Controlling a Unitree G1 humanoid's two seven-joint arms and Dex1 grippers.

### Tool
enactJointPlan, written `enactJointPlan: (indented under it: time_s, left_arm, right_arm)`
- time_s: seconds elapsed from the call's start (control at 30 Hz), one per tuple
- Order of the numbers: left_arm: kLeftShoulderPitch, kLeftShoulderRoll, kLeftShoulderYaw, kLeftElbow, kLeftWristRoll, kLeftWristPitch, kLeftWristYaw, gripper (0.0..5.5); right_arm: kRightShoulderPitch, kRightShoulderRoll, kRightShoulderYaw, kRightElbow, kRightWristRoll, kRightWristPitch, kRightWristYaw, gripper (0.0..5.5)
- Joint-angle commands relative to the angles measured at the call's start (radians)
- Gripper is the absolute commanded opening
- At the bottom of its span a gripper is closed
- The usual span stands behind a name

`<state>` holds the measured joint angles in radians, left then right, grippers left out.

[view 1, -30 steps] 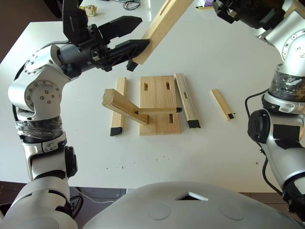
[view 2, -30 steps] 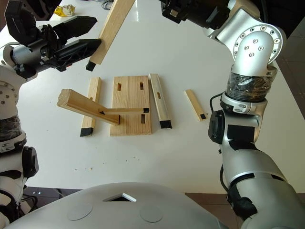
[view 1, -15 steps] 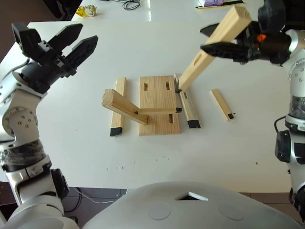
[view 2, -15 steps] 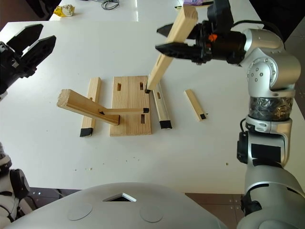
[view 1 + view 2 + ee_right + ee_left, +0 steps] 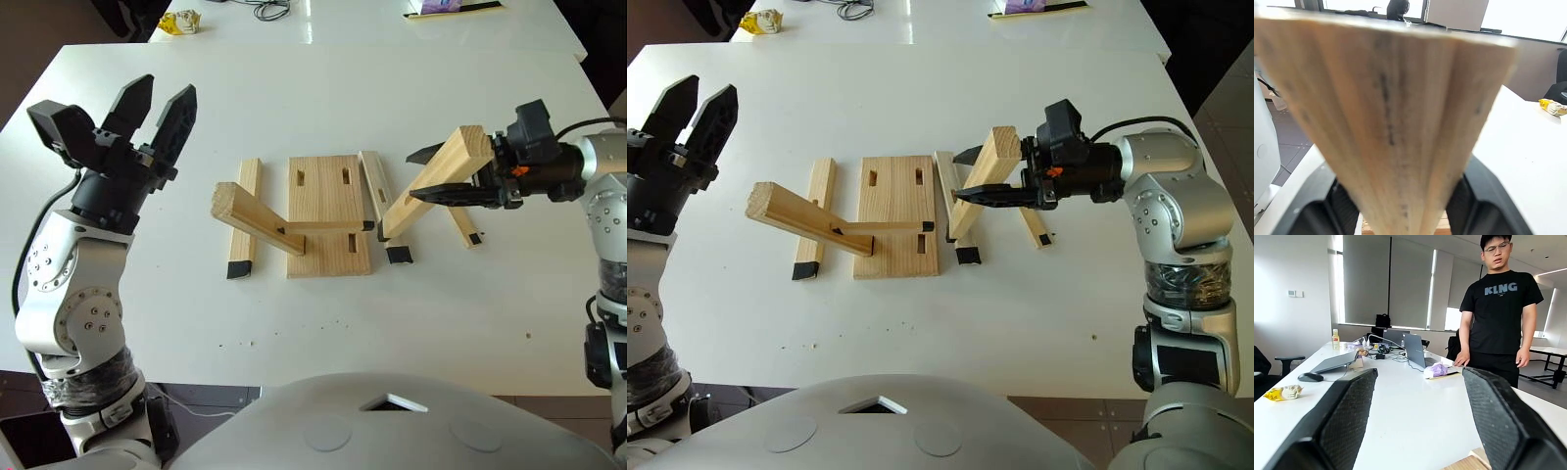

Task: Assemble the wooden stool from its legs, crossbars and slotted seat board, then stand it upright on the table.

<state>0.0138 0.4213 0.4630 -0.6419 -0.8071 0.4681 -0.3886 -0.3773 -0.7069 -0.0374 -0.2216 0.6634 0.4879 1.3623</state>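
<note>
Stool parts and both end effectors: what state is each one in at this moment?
seat board: lying flat, slots up.
held leg: tilted, gripped by the right end effector.
right end effector: shut on the held leg.
left end effector: open, empty, raised.
joined leg and crossbar: resting askew across the seat board.
left loose leg: lying flat.
right loose leg: lying flat.
short crossbar: flat, loose.

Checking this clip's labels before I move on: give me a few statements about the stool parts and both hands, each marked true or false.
1. The left hand is open and holds nothing. True.
2. The right hand holds a tilted wooden leg. True.
3. The seat board stands upright on fitted legs. False: it lies flat on the table.
4. The short crossbar lies left of the seat board. False: it lies to the board's right, beneath the right hand.
</note>
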Motion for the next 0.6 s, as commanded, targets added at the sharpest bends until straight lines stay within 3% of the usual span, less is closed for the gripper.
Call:
enactJointPlan:
  time_s: [0.03, 0.6]
  left_arm:
    - [-0.023, 0.009, -0.026, -0.072, -0.023, 0.008, 0.052, 3.21]
    - [-0.070, 0.088, -0.055, -0.202, -0.154, 0.025, 0.164, 3.21]
  right_arm:
    - [0.036, 0.012, 0.001, -0.040, 0.008, -0.013, -0.029, 2.02]
    - [0.020, 0.069, 0.014, -0.122, 0.082, 0.012, -0.121, 2.02]
